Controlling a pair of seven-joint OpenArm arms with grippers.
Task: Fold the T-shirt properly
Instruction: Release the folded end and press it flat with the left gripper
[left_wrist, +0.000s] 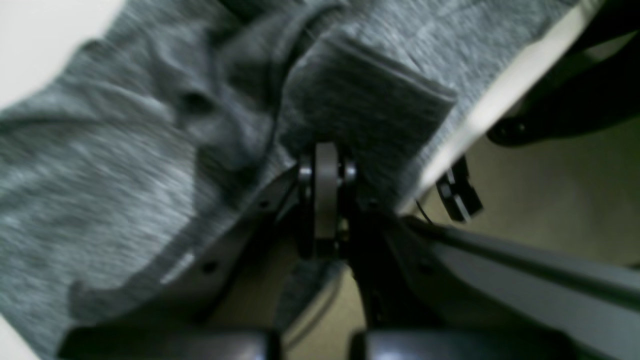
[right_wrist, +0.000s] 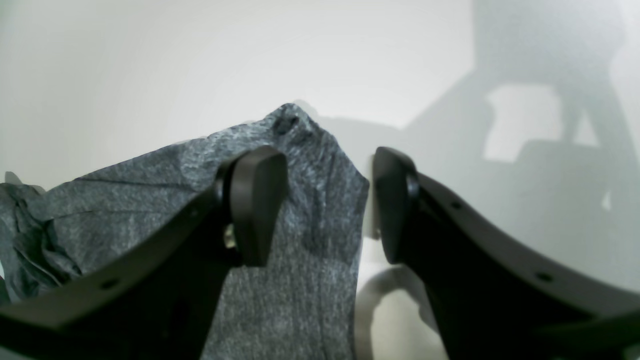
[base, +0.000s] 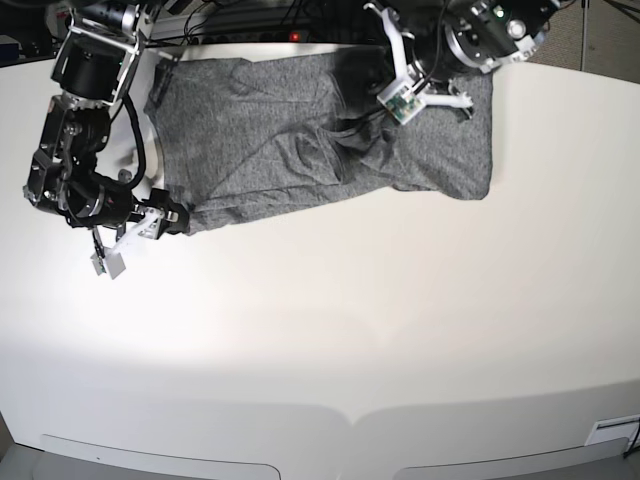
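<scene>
Across the upper part of the base view, the shirt (base: 300, 140) lies spread on the white desk (base: 330, 330), reaching from the upper left to the upper right of the frame. Its lower left corner sits right at the right end effector (base: 172, 218), which is at the left edge of the frame; its upper right portion lies under the left end effector (base: 425, 88) at the top right.

In the right wrist view, the shirt (right_wrist: 280, 240) runs up from the lower left and ends in a small peak near the middle of the frame. The right end effector (right_wrist: 327, 205) has its two dark fingers spread apart, one finger (right_wrist: 257, 200) over the cloth, the other (right_wrist: 395, 210) over bare desk (right_wrist: 320, 60) just beside the cloth's edge. Nothing is clamped between them.

In the left wrist view, which is blurred, the shirt (left_wrist: 150, 150) fills the upper and left of the frame. The left end effector (left_wrist: 326, 165) has its tips pressed together at the centre, above a folded, ribbed band of the cloth; it holds nothing.

The shirt is heathered charcoal grey, plain, thin and soft. Wrinkles and a bunched ridge run through its middle, and its lower edge slants across the desk.
</scene>
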